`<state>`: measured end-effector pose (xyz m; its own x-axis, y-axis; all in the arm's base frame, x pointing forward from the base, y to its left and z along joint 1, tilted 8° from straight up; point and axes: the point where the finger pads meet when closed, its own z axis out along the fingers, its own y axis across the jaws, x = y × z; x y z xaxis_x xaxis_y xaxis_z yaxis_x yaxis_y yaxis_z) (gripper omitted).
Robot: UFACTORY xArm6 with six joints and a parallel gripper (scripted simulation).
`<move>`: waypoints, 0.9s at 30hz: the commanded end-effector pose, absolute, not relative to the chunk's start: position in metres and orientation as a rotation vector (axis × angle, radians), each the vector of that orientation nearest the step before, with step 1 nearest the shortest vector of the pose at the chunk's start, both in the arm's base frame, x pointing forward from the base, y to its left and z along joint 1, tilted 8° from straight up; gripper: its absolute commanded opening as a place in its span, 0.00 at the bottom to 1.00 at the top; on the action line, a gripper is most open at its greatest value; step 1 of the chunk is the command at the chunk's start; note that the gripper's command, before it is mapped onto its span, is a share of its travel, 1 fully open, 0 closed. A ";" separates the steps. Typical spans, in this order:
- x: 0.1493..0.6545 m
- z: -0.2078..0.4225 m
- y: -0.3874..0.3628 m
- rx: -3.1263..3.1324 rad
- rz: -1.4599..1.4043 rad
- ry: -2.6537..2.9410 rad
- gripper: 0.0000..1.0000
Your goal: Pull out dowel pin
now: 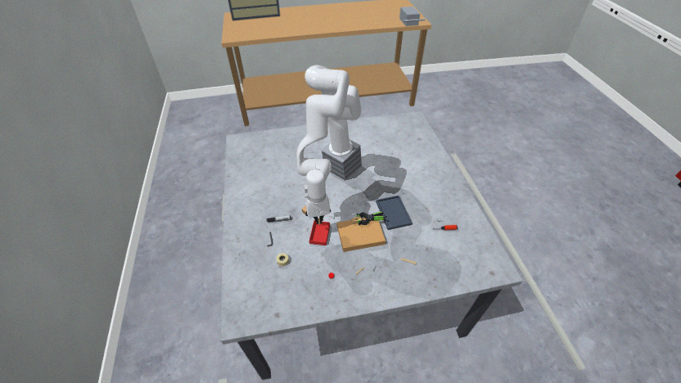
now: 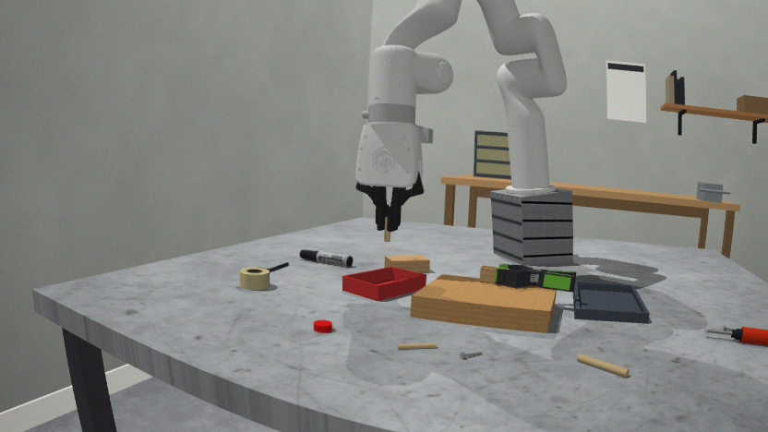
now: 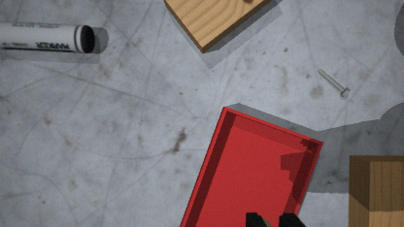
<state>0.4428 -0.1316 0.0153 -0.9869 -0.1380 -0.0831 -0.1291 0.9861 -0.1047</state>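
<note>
My gripper [image 2: 389, 221] is shut on the dowel pin [image 2: 386, 234], which hangs upright from the fingertips, well above the table. In the wrist view the fingertips are over the near end of the red tray [image 3: 252, 172]. The tray lies left of the bench board [image 2: 483, 303]. The small wooden block [image 2: 487, 273] lies on the far edge of the board. The black and green spring clamp [image 2: 534, 278] lies beside the block. I cannot see the block's hole from here.
A loose wooden block [image 2: 407, 262], a marker [image 2: 326, 258] and a tape roll [image 2: 254, 278] lie left of the board. A red cap [image 2: 322, 325], two loose dowels [image 2: 417, 346] [image 2: 602, 365] and a screw [image 2: 470, 354] lie in front. A grey tray [image 2: 609, 302] and a screwdriver [image 2: 743, 334] lie right.
</note>
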 end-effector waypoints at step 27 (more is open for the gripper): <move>0.446 -0.007 -0.134 -0.205 -0.153 3.037 0.00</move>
<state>0.4447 -0.1334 -0.0039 -0.9869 -0.1380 -0.0832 -0.1291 0.9861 -0.1046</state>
